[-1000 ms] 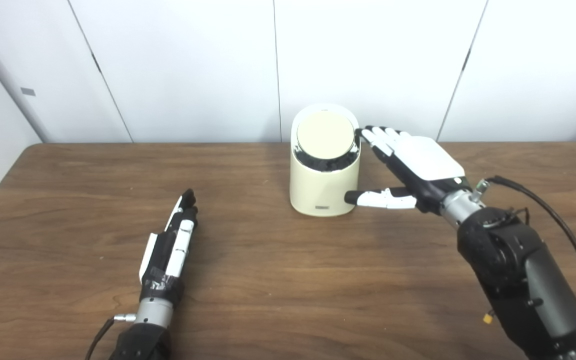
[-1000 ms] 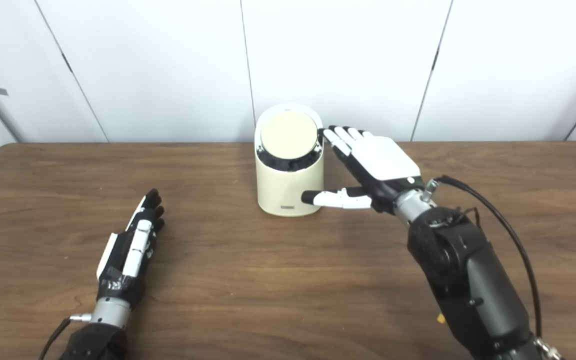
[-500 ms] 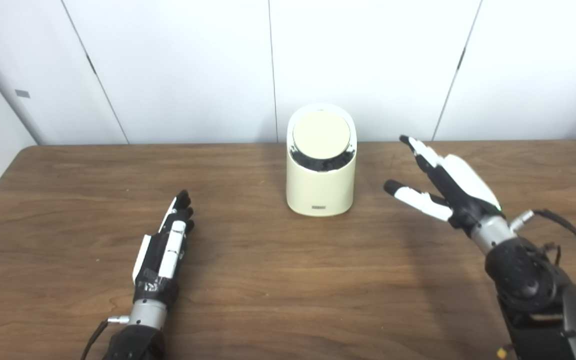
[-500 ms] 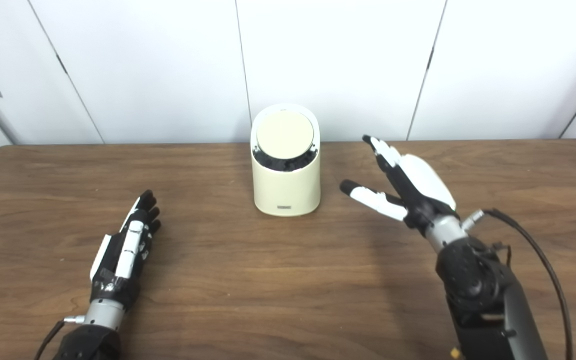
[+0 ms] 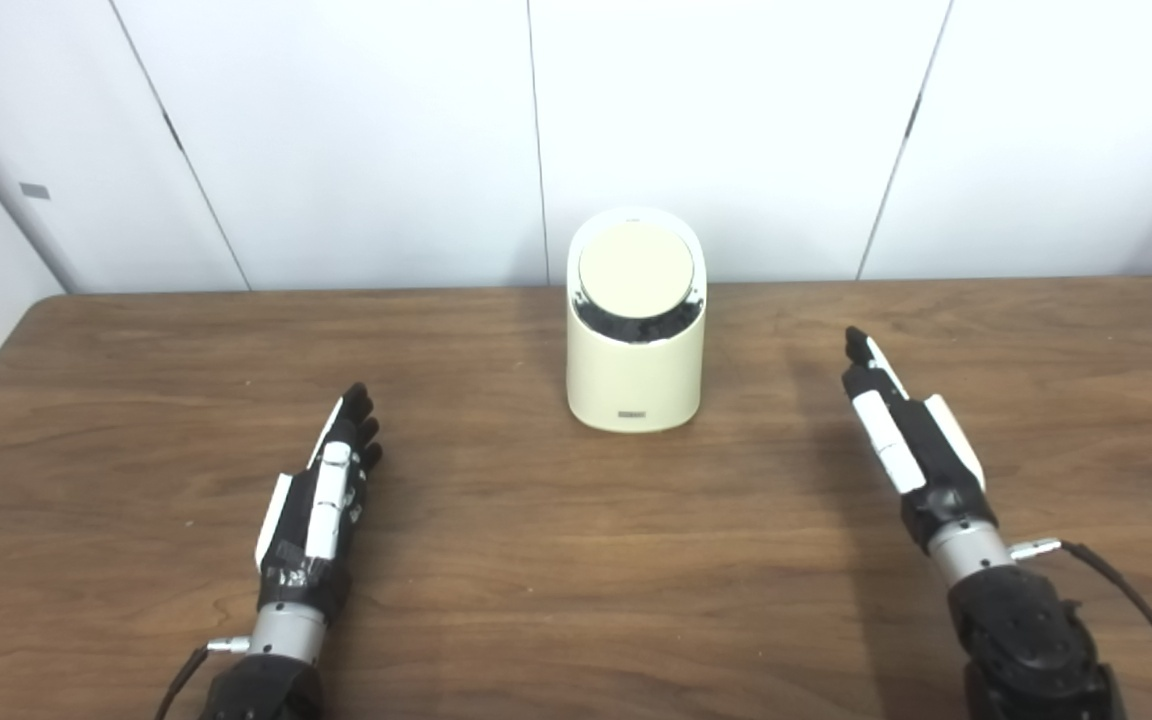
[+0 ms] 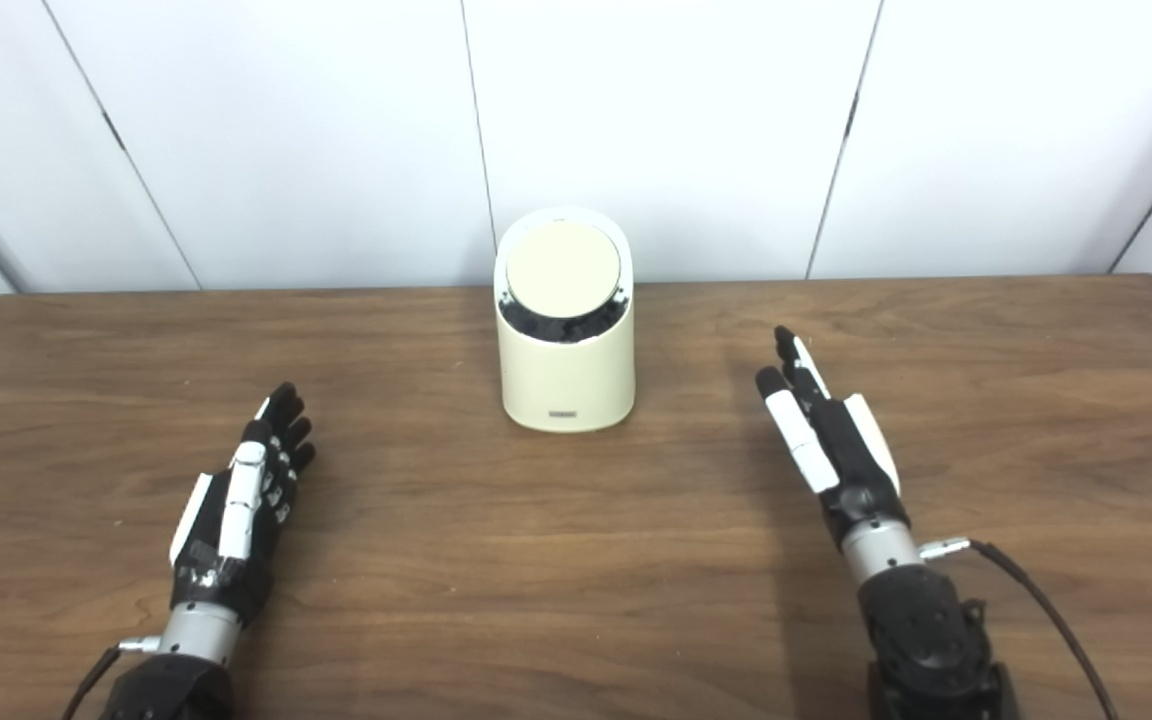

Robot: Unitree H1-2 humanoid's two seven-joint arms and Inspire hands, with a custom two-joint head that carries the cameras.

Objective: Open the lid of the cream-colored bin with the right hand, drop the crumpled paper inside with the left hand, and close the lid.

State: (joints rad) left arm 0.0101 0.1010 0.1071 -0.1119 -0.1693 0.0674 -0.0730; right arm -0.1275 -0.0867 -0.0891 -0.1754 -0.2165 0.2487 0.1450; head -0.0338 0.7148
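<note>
Now the right hand (image 5: 911, 440) lies low over the table (image 5: 576, 560), well apart from the bin (image 5: 635, 350), fingers straight and close together, holding nothing. 1.0 s ago it was against the bin's right side, fingertips at the lid rim and thumb near the base; 0.5 s ago it had pulled off to the right with thumb spread. The left hand (image 5: 321, 495) sits at the near left of the table, fingers extended, empty, pose unchanged across the frames. The bin stands upright at the far middle of the table, its round lid (image 5: 635, 273) closed and tilted toward the camera, same as before. Crumpled paper is not visible on the table. The camera has shifted slightly.
</note>
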